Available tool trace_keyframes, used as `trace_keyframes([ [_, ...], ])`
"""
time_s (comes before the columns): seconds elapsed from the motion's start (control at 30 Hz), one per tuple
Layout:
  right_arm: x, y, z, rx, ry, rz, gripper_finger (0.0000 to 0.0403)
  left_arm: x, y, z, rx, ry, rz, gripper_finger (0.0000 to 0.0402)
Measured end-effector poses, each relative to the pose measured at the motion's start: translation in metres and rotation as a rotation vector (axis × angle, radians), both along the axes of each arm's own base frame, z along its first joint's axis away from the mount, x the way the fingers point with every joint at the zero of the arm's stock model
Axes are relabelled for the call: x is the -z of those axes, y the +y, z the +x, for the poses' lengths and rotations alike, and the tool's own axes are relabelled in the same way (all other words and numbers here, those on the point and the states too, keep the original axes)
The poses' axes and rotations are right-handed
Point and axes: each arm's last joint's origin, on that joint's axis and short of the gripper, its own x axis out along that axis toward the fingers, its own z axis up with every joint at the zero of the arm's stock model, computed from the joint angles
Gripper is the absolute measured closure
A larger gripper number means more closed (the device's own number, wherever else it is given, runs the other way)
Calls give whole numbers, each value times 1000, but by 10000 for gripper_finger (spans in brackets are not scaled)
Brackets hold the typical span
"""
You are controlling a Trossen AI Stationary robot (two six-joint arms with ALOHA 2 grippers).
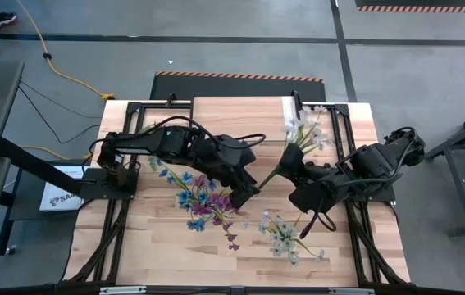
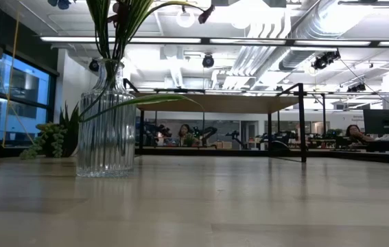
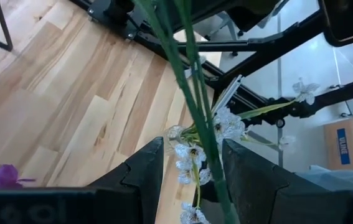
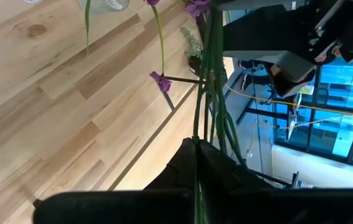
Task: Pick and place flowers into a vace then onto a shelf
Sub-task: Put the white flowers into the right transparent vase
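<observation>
Stems of the flowers [image 4: 208, 93] are pinched tight in the right gripper [image 4: 196, 146], whose jaws are fully closed on the green bundle. White blossoms show farther up those stems. The left gripper [image 3: 192, 174] faces it over the middle of the table. Its fingers [image 3: 145, 171] stand about half apart with a thin stem running between them, and no pad seems to press on it. White blossoms [image 1: 306, 131] fan out above the right arm. The glass vase [image 2: 105, 116] stands on the tabletop [image 2: 194, 206] with several stems already in it, beside a small potted plant [image 2: 53, 140]. The shelf [image 2: 215, 103] stands well apart from the vase, at the far side, with nothing visible on it.

To my eye the filling step is in hand. The next move calls for closing the left gripper on the clamped stems, and letting go with the right only once the left has them.
</observation>
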Motion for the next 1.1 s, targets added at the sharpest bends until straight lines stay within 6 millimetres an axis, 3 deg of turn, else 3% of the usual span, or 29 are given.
trace_keyframes([
  [0.57,-1,1,1,-9,-6,-5,403,0,0,0,8,3,-5,212],
  [1.1,-2,2,3,-26,-27,-8,403,-1,0,0,19,-12,22,371],
])
